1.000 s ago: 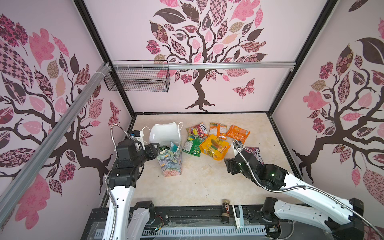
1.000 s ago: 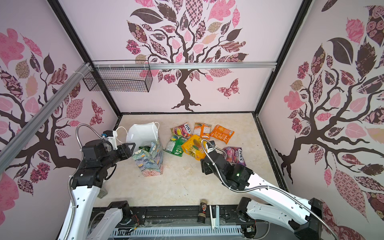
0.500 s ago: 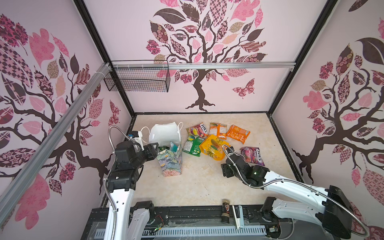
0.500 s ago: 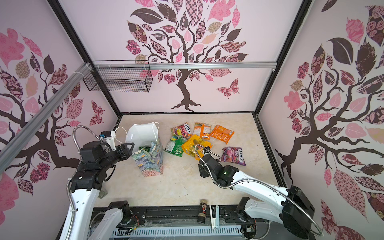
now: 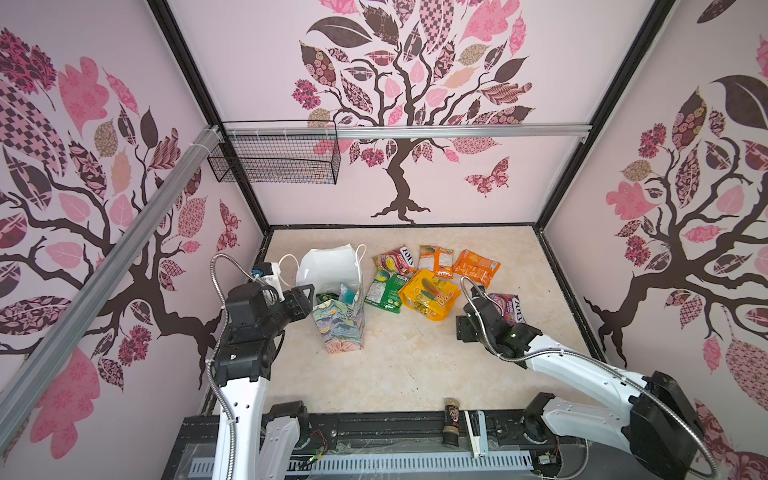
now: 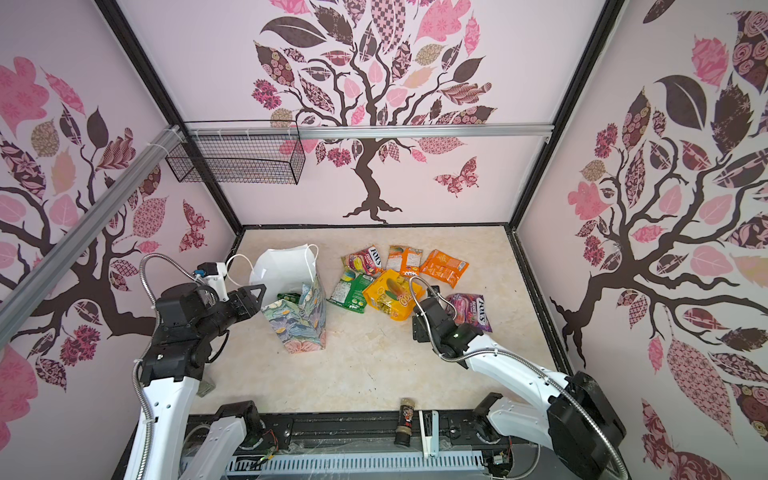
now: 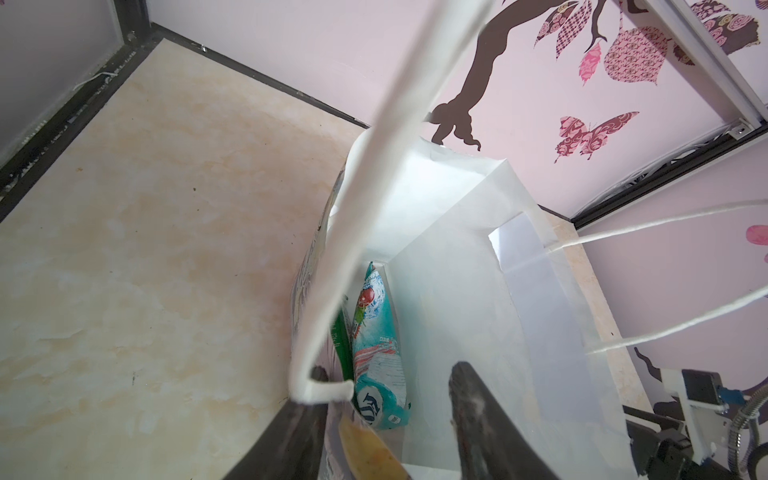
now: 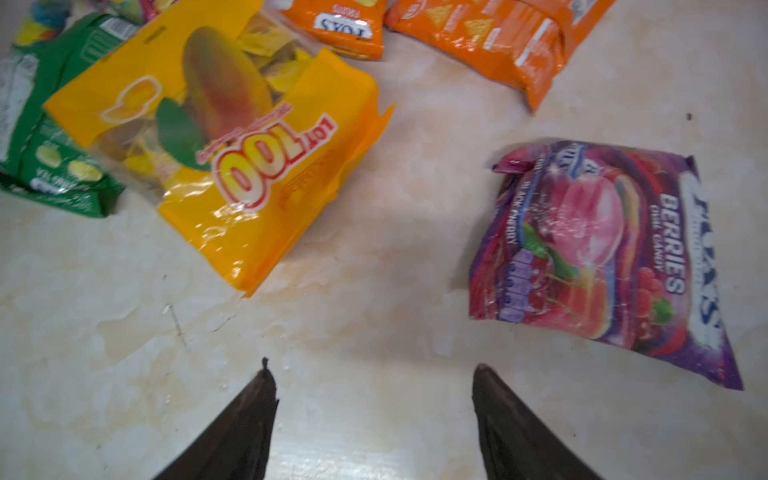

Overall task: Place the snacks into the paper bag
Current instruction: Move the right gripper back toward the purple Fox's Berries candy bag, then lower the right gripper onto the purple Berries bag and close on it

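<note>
A: Top views first, quick. Bag?

B: Both top views show the tall floral-print paper bag (image 5: 343, 328), white inside. It stands upright on the beige marbled tabletop (image 5: 399, 365), about 10 o'clock from centre. The loose snacks lie at its 3 o'clock. A big glossy yellow packet (image 5: 430, 293) overlaps a green plastic packet (image 5: 384, 293). A flat orange packet (image 5: 476, 266) is at 1 o'clock of the yellow one, and a purple berries packet (image 5: 510, 309) is at its 3 o'clock.

A: Pincers?

B: The left pincer (image 5: 305, 293) is at the bag's rim, on the 9 o'clock side. The right pincer (image 5: 465, 330) is low, at 5 o'clock of the yellow packet. Its jaws are unreadable here.

A: Left wrist?

B: Jaws partway apart, straddling the bag's wall with one finger outside and one inside, not clamped. A teal packet (image 7: 378, 345) and a dark green packet (image 7: 341, 340) stand inside against that wall. A white cord handle (image 7: 374, 187) crosses in front.

A: Right wrist?

B: Jaws wide with nothing between them, over bare tabletop. The yellow and purple packets lie ahead, clear of the tips.
</note>
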Tool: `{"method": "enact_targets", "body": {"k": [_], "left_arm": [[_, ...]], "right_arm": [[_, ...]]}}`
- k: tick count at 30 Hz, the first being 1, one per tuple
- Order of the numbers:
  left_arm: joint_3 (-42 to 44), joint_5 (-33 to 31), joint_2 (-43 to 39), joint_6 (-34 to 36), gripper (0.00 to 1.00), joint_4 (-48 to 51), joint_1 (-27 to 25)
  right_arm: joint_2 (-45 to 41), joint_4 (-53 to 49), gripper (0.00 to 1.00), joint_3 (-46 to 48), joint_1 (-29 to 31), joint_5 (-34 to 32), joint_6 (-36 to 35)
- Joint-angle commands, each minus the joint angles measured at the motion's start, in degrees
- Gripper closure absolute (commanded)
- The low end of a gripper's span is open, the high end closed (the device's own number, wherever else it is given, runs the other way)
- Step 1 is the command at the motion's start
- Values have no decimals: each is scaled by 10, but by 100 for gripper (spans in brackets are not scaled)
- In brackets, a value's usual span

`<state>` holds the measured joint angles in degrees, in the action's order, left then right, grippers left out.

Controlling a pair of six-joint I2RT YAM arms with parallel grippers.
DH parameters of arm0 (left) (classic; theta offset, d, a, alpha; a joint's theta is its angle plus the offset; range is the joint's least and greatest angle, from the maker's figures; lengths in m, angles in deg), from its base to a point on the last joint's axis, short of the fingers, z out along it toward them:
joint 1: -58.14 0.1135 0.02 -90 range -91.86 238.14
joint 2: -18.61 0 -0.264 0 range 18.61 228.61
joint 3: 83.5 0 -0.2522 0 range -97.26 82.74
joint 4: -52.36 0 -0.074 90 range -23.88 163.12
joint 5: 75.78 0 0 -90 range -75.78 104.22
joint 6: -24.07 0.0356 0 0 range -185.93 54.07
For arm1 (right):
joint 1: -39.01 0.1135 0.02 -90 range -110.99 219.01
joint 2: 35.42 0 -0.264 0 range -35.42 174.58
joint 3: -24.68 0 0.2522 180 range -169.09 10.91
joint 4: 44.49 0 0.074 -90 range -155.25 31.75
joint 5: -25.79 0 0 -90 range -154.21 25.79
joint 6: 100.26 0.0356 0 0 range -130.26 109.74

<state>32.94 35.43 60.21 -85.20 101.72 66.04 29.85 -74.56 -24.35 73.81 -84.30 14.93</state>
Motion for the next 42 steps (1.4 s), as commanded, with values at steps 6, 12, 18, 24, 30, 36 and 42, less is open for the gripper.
{"method": "enact_targets", "body": {"k": [6, 12, 18, 24, 30, 36, 42], "left_arm": [[14, 16, -1, 0, 48, -17, 11], [15, 21, -1, -1, 48, -19, 17], [15, 24, 1, -1, 48, -20, 21], [15, 24, -1, 0, 48, -20, 22], [15, 25, -1, 0, 48, -21, 23], [15, 26, 1, 0, 48, -21, 24], [15, 28, 0, -1, 48, -22, 26]], "right_arm": [[37, 37, 18, -14, -153, 61, -36], [122, 59, 15, -61, -209, 67, -59], [176, 79, 14, -85, -244, 90, -70], [249, 74, 11, -115, -252, 126, -79], [279, 42, 11, -138, -252, 173, -73], [245, 49, 11, -96, -252, 249, -54], [159, 59, 11, -16, -251, 306, -24]]}}
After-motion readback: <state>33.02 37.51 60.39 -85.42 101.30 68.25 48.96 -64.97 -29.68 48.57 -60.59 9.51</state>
